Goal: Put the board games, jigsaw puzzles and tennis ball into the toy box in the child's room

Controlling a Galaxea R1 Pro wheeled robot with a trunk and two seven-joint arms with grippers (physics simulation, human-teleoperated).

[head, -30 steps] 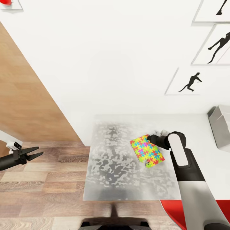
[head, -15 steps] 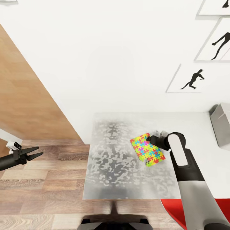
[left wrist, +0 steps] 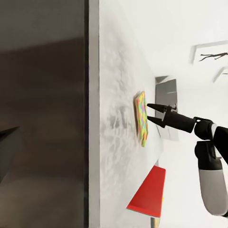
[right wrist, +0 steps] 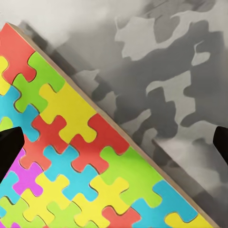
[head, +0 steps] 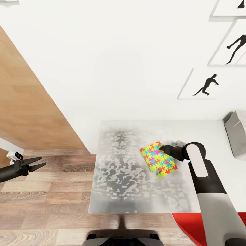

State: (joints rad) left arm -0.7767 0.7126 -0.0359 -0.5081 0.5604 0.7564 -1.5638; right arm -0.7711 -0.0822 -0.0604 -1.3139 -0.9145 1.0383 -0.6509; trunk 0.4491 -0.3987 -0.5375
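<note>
One jigsaw puzzle [head: 158, 159] box, covered in bright interlocking pieces, lies on the mottled grey part of the table [head: 119, 177]. My right gripper [head: 161, 147] hovers at the box's far corner, open and holding nothing. The left wrist view shows that gripper [left wrist: 149, 113] with fingers spread just off the puzzle box [left wrist: 141, 118]. In the right wrist view the box [right wrist: 71, 166] lies under the open right gripper [right wrist: 114, 145]. The light grey toy box [head: 237, 135] sits at the table's right edge. My left gripper [head: 43, 161] hangs open over the wood floor, far left.
A white wall with black silhouette pictures [head: 206, 84] rises behind the table. A red object [head: 186, 222] lies at the table's near right. A brown wooden panel [head: 27, 102] stands at the left, above the plank floor [head: 44, 205].
My right arm has drawn back slightly to the right; the puzzle box has hardly moved. The head view shifted a little at first. The left arm is still.
</note>
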